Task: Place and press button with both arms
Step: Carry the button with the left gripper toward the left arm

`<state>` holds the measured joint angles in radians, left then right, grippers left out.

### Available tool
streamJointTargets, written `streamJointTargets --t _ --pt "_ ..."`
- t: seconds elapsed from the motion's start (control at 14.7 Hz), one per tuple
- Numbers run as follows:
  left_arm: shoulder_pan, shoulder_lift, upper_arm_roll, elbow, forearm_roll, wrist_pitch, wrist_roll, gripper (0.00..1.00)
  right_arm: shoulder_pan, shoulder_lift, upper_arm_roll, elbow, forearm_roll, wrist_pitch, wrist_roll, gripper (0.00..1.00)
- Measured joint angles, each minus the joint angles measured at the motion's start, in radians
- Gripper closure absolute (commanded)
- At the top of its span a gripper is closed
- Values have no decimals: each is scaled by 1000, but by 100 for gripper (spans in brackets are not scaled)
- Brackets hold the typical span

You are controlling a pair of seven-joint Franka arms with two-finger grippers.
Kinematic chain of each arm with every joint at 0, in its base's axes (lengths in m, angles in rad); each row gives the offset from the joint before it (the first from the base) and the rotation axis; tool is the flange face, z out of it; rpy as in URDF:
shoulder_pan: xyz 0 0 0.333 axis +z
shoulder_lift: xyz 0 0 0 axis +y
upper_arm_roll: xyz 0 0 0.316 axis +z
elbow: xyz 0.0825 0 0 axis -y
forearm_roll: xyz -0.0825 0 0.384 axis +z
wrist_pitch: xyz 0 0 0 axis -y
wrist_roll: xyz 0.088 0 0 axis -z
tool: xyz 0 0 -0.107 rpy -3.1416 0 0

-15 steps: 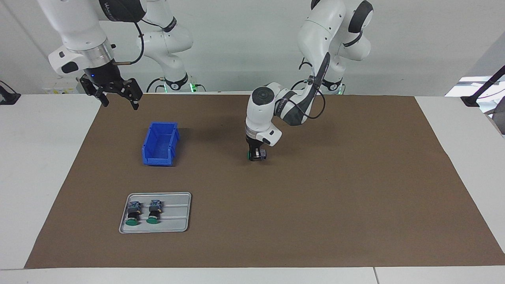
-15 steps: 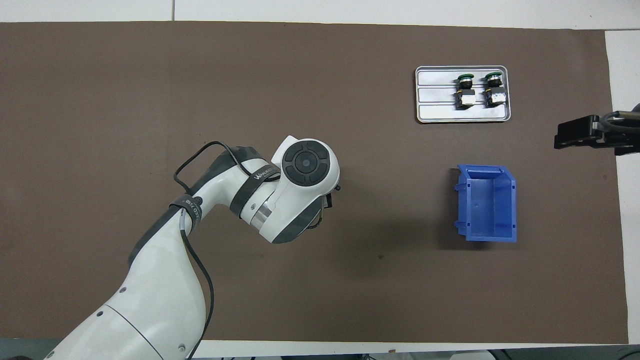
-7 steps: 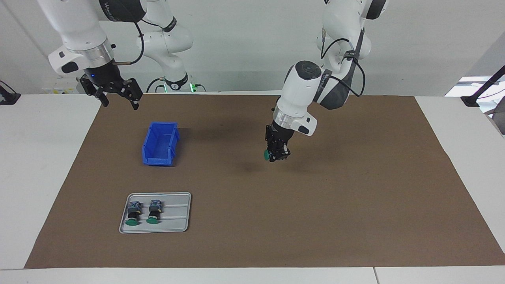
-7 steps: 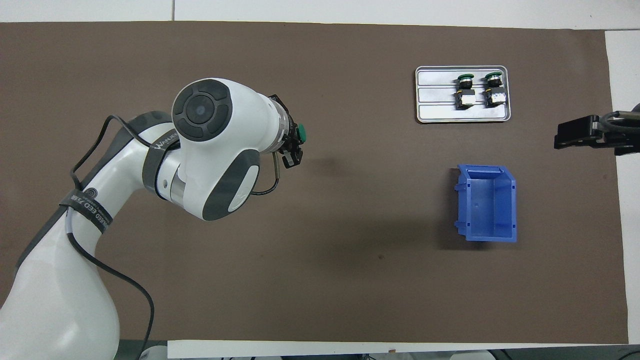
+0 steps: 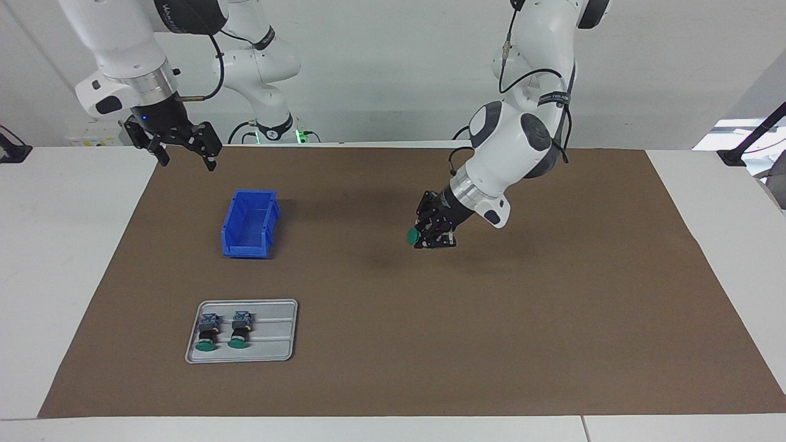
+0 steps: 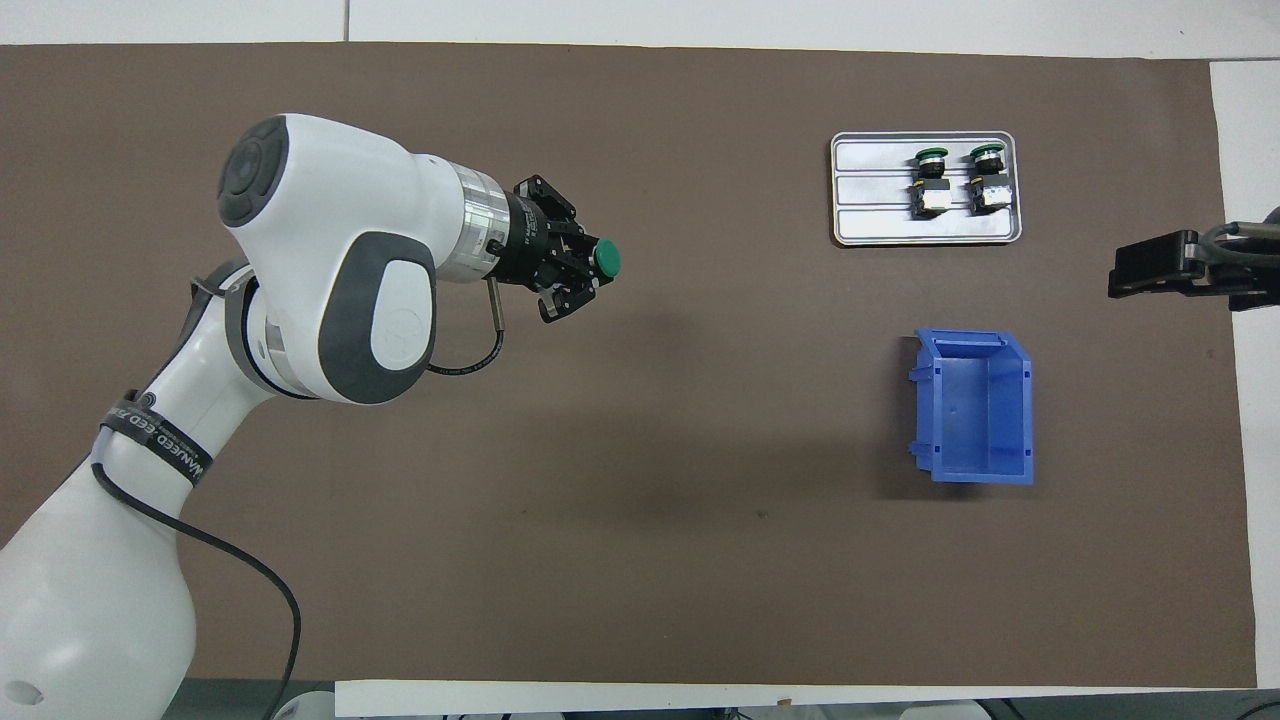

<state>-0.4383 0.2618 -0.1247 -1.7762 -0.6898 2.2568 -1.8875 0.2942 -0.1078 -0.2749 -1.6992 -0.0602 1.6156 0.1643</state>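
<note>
My left gripper point(image 5: 431, 236) point(image 6: 580, 274) hangs tilted above the middle of the brown mat, shut on a button. The button's black body sits between the fingers, and its green cap point(image 5: 412, 236) point(image 6: 604, 259) points sideways toward the right arm's end of the table. Two more buttons point(image 5: 206, 334) point(image 5: 240, 331) point(image 6: 930, 180) point(image 6: 986, 178) lie side by side on a grey tray point(image 5: 273, 344) point(image 6: 880, 225). My right gripper point(image 5: 184, 153) point(image 6: 1125, 275) waits open and empty, high over the mat's edge at its own end.
A blue bin point(image 5: 249, 224) point(image 6: 975, 405) stands empty on the mat, nearer to the robots than the tray. The brown mat point(image 5: 552, 319) covers most of the white table.
The left arm has risen from the mat with the button, swung a little toward its own end and tilted the gripper, so the green cap now faces sideways. The right arm has not moved.
</note>
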Motion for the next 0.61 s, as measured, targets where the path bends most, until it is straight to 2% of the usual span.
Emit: streamJointTargets --t 0.14,0.27,0.41,0.61 --pt "28 -29 1 -74 -235 12 205 100 0 0 0 0 0 0 0 1" --pt "40 -77 1 -191 -446 68 383 100 0 0 0 0 0 0 0 1" --pt "41 -108 1 -267 -529 98 438 100 0 0 0 0 0 0 0 1" --pt "62 -117 1 -302 -632 74 542 100 0 0 0 0 0 0 0 1"
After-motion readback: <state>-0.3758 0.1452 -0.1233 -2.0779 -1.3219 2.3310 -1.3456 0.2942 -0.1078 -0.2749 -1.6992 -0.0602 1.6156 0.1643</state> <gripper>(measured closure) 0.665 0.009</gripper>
